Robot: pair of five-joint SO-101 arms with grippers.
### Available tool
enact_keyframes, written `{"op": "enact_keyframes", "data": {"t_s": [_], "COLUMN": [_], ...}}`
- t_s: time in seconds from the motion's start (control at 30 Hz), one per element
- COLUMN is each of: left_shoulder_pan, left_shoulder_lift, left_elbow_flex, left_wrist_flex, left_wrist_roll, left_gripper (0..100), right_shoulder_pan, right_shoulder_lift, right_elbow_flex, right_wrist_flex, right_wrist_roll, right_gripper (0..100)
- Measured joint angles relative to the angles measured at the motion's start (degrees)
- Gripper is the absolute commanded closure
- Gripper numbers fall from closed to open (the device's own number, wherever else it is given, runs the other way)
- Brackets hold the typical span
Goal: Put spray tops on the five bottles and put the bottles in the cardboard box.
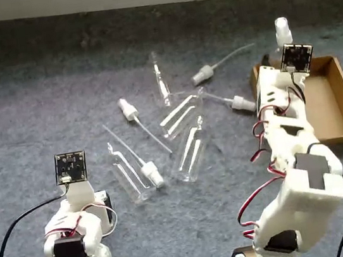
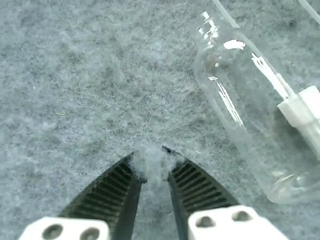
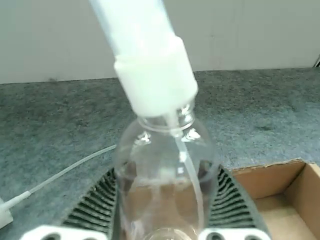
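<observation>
My right gripper is shut on a clear bottle with a white spray top sitting on its neck. It holds the bottle upright beside the far left corner of the cardboard box; the spray top pokes up there. Several empty clear bottles lie on the grey carpet mid-table, one nearest my left arm. Loose spray tops lie among them. My left gripper rests low over bare carpet, open by a narrow gap, with a bottle lying beside it.
The box's brown rim lies just below the held bottle. Long dip tubes stick out from the loose spray tops. Open carpet stretches to the left of the bottles and along the far side.
</observation>
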State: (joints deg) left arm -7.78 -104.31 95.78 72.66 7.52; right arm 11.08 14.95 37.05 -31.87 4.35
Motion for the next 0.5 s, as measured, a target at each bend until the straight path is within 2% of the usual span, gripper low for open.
{"op": "enact_keyframes", "data": {"t_s": [0.5], "left_shoulder_pan": [0.0], "left_shoulder_lift": [0.0], "left_elbow_flex": [0.0], "left_wrist_flex": [0.0], "left_wrist_roll": [0.0], "left_gripper": [99], "right_shoulder_pan": [0.0], "right_shoulder_lift": [12.0], "right_elbow_flex": [-2.2], "right_wrist_flex": [-13.5], "right_wrist_roll": [-0.1], "right_gripper": [90.5]}}
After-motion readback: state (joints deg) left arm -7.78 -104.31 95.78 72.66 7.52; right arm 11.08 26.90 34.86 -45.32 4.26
